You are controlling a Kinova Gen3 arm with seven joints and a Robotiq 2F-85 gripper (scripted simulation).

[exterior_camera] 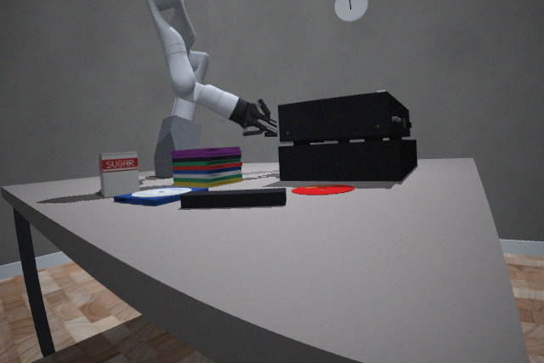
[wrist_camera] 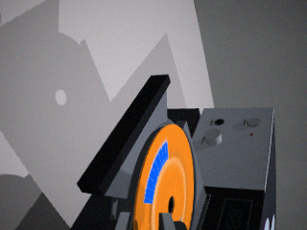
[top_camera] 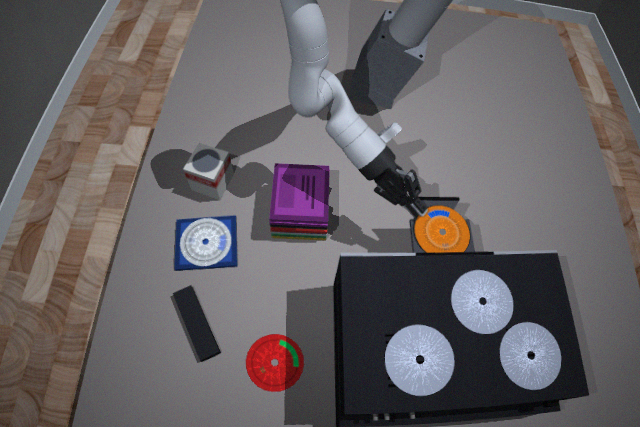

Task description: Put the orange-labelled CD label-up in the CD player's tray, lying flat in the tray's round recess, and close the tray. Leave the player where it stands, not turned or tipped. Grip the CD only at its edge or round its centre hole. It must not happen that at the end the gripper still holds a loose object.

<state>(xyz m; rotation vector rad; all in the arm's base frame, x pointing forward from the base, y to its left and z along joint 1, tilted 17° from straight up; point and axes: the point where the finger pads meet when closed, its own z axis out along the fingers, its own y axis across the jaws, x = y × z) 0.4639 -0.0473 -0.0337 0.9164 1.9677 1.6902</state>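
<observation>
The orange-labelled CD (top_camera: 454, 241) (wrist_camera: 182, 153) is label-up over the extended tray (top_camera: 450, 199) (wrist_camera: 127, 139). It looks flat in or very near the recess; exact seating at its lower rim is hidden. My gripper (top_camera: 423, 212) (exterior_camera: 274, 127) (wrist_camera: 146, 224) is slightly open, with a narrow gap between the fingertips. The fingers slant down to the CD's rim beside the blue mark; contact is unclear. The tray sticks out of the black player (top_camera: 369, 303) (exterior_camera: 333, 119) (wrist_camera: 235, 160), which stands level on another black box (exterior_camera: 342, 161).
Several silver discs (top_camera: 419, 342) lie on the player. A purple-topped case stack (top_camera: 299, 195) (exterior_camera: 206, 166), a sugar box (top_camera: 206, 182) (exterior_camera: 119, 178), a white disc on a blue case (top_camera: 179, 263), a black bar (top_camera: 196, 324) (exterior_camera: 232, 198) and a red CD (top_camera: 263, 373) (exterior_camera: 322, 192) are on the table.
</observation>
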